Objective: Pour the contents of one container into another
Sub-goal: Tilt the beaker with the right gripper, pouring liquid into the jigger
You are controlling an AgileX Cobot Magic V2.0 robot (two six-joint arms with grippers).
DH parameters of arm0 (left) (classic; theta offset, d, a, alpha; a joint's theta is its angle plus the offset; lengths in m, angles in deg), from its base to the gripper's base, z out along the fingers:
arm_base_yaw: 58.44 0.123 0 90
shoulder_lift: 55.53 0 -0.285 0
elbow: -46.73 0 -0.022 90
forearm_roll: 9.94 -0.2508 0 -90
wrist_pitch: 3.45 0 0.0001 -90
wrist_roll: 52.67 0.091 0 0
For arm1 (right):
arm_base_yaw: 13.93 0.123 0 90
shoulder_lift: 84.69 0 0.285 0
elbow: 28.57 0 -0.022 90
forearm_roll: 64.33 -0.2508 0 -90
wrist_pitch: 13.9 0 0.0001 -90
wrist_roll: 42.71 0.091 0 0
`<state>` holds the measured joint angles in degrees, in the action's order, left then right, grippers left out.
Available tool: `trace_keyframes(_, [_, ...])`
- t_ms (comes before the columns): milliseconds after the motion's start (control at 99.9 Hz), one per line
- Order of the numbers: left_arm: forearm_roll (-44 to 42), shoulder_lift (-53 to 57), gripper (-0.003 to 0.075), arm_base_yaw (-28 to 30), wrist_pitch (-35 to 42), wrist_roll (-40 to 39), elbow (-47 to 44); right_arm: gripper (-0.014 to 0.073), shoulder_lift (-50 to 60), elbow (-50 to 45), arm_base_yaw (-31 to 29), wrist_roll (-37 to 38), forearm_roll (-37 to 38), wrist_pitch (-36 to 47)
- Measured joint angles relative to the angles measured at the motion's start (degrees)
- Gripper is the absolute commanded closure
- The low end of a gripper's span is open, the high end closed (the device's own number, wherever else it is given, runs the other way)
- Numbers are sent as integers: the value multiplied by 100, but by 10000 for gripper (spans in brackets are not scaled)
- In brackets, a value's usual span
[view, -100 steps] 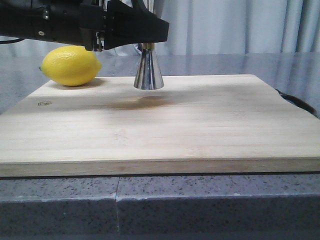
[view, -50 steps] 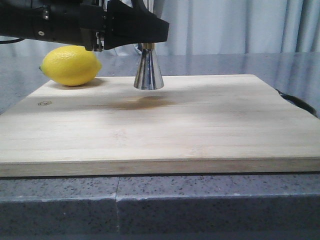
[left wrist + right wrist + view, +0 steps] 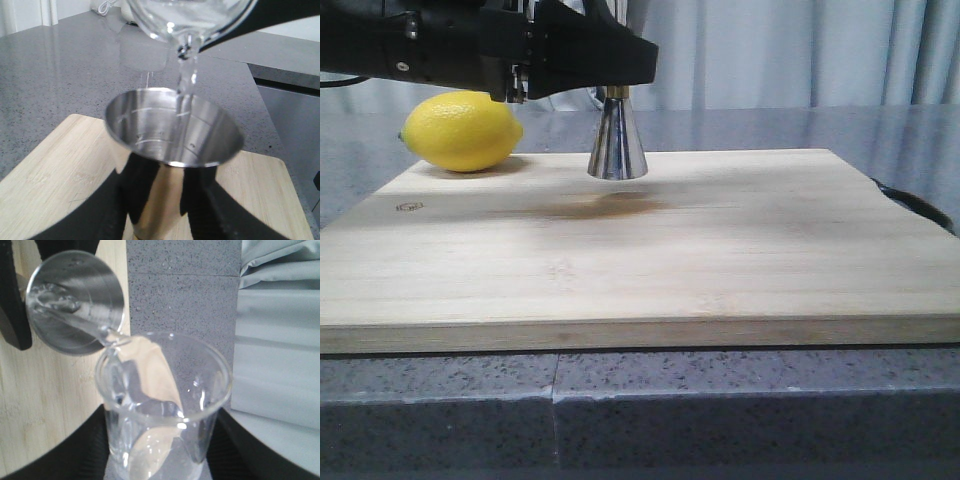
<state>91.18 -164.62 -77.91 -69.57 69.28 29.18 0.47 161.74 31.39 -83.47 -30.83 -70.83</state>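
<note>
My left gripper (image 3: 170,200) is shut on the steel hourglass jigger (image 3: 172,127), its black fingers (image 3: 142,180) pressing on the waist below the open top cup. Seen from the front, the jigger (image 3: 617,140) hangs under the black left arm (image 3: 520,50), and its foot appears slightly above the board. My right gripper (image 3: 162,440) is shut on the clear glass beaker (image 3: 162,400). The beaker (image 3: 190,17) is tilted over the jigger, and a thin stream of water (image 3: 186,75) runs from its spout into the cup (image 3: 75,302). The front view hides the beaker.
A yellow lemon (image 3: 460,130) lies at the back left corner of the pale wooden cutting board (image 3: 650,260). The board rests on a grey speckled counter (image 3: 740,410). Grey curtains (image 3: 790,50) hang behind. A dark object (image 3: 915,205) shows past the board's right edge.
</note>
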Motion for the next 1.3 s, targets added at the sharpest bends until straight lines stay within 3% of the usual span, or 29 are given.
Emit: trace_keyframes(1302, [0, 0, 482, 0, 0, 0, 0, 334, 0, 0, 0, -1237, 277, 586])
